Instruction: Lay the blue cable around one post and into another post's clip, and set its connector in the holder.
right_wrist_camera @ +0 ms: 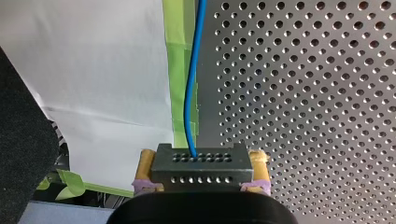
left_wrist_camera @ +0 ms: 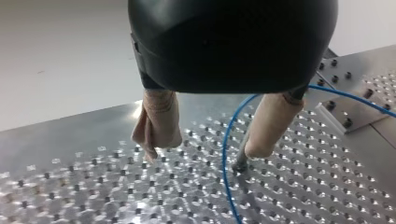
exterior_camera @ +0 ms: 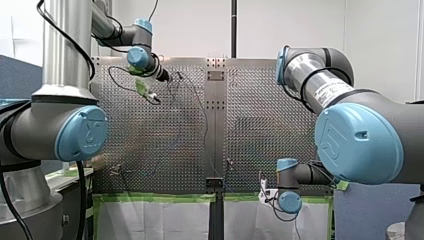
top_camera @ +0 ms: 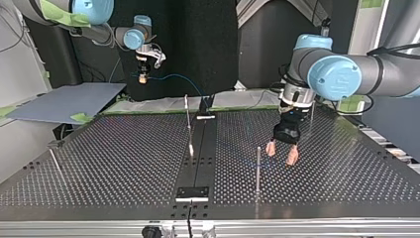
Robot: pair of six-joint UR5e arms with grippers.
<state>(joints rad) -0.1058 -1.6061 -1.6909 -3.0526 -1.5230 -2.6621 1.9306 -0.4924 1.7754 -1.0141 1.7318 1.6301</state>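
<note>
Perforated table [top_camera: 346,163]; right gripper [top_camera: 142,77], upper left top view, clamped on connector [right_wrist_camera: 201,165]. left gripper [left_wrist_camera: 208,137] spread apart, blue cable [left_wrist_camera: 225,154] between, post [left_wrist_camera: 241,162] beside. Guide cable low round post, leave slack.

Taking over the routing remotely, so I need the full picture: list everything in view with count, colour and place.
blue cable: one, blue, from the connector to the post by my left gripper.
connector: one, black, held in my right gripper.
posts: three clear, metal, standing on the table.
black plate: one, on the table's centre strip, top view's near edge.
table: one, perforated metal.
green tape: strips, along the table's edge.
grey sheet: one, beside the table, top view's left.
my left gripper: black, beige pads, open, beside a post.
my right gripper: shut on the connector, by the table's taped edge.
</note>
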